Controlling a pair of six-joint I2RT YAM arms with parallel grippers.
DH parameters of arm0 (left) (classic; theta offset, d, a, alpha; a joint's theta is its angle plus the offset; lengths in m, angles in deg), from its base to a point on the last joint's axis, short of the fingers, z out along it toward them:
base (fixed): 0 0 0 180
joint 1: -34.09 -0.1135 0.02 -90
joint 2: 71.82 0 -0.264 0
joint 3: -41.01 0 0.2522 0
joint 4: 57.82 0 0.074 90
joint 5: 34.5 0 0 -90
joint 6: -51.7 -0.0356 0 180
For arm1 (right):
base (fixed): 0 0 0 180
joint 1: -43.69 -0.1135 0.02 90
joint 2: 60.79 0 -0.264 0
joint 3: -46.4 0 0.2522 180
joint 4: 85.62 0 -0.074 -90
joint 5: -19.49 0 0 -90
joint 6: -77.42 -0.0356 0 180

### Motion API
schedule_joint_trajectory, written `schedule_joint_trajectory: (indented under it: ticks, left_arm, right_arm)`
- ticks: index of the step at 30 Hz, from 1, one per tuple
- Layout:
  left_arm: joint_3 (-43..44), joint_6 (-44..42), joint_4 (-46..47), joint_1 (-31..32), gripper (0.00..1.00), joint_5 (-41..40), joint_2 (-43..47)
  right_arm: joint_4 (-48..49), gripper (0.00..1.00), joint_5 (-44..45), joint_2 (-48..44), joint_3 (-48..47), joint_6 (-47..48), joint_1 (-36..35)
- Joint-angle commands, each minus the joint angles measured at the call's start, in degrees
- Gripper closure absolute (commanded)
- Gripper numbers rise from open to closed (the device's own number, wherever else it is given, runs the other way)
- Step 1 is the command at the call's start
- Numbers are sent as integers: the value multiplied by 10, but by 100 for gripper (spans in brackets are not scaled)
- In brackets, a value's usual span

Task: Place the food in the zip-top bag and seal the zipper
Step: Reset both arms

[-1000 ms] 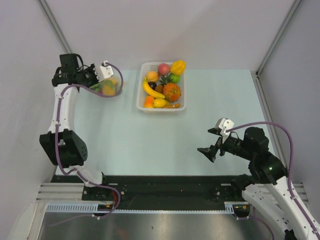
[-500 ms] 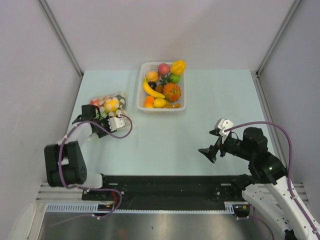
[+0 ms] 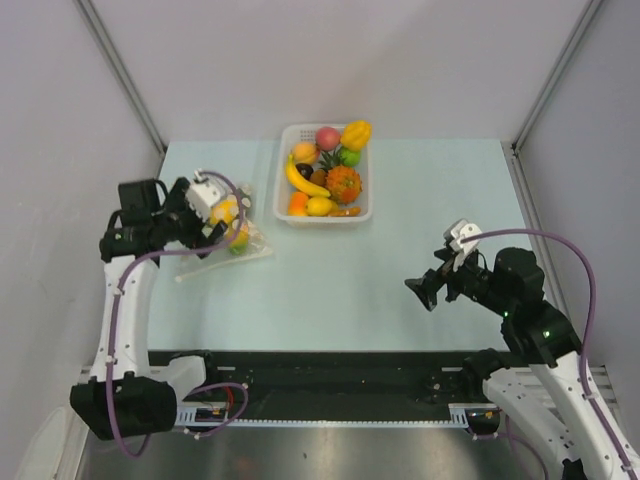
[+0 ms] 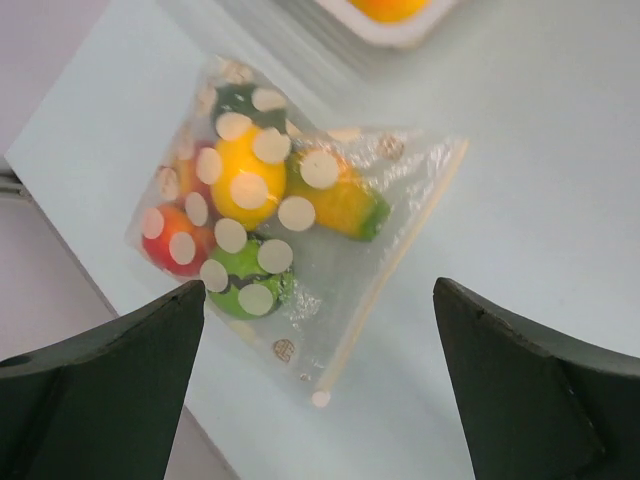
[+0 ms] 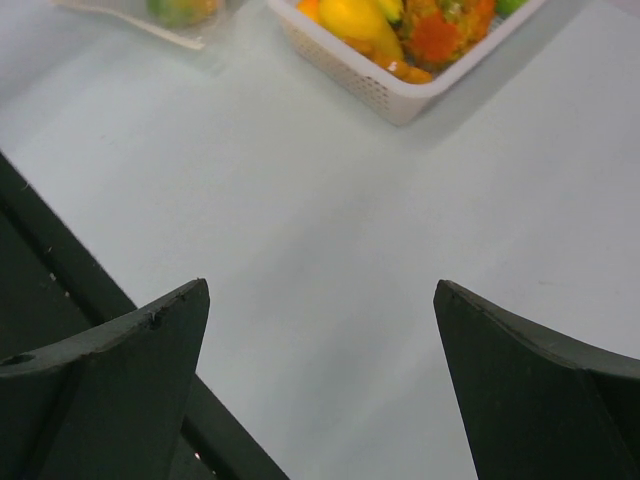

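The zip-top bag (image 4: 300, 230) lies flat on the table at the left (image 3: 243, 240). It holds food: a yellow piece (image 4: 245, 185), a red one (image 4: 165, 240), a green one (image 4: 245, 282) and an orange-and-green one (image 4: 345, 205). The zipper (image 4: 395, 270) runs as a pale straight strip along the bag's near edge (image 3: 225, 263). My left gripper (image 4: 318, 290) hovers open well above the bag (image 3: 222, 222), touching nothing. More food (image 3: 343, 183) fills the white basket. My right gripper (image 5: 320, 285) is open and empty above bare table at the right (image 3: 420, 292).
The white slotted basket (image 3: 282, 195) stands at the back middle, its corner showing in the right wrist view (image 5: 400, 100). Grey walls close in the left, back and right sides. A black rail runs along the near edge (image 3: 330, 372).
The left gripper has opened and let go of the bag, which now lies on the table nearer and further right than a second ago. The right arm has shifted slightly.
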Motion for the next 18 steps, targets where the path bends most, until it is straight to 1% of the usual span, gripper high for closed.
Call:
schedule_joint_trajectory:
  ticks: [1,2,4,6,7,8,12,15,18]
  left_arm:
    - [135,277,-59,3,0,6,-54]
    - [156,302,-57,3,0,-5,-70]
    - [159,351,-46,3,0,-22,-79]
    - [127,371,-13,4,0,-39,-73]
    - [113,382,-4,4,0,-42,-71]
    - [83,387,4,4,0,-47,-68]
    - [32,402,32,5,0,-55,-62]
    - [16,401,42,5,0,-56,-54]
    - [27,398,42,4,0,-69,-55]
  right_arm:
    - [-5,0,51,62,-44,-56,38]
    - [1,0,57,59,-31,-63,58]
    - [4,0,70,47,-14,-60,63]
    - [6,0,111,46,-1,-70,68]
    - [3,0,116,45,0,-67,72]
    - [1,0,117,48,-1,-66,74]
    - [-8,0,113,70,-7,-65,88]
    - [-8,0,103,85,-10,-63,98]
    - [-6,0,95,99,-13,-64,110]
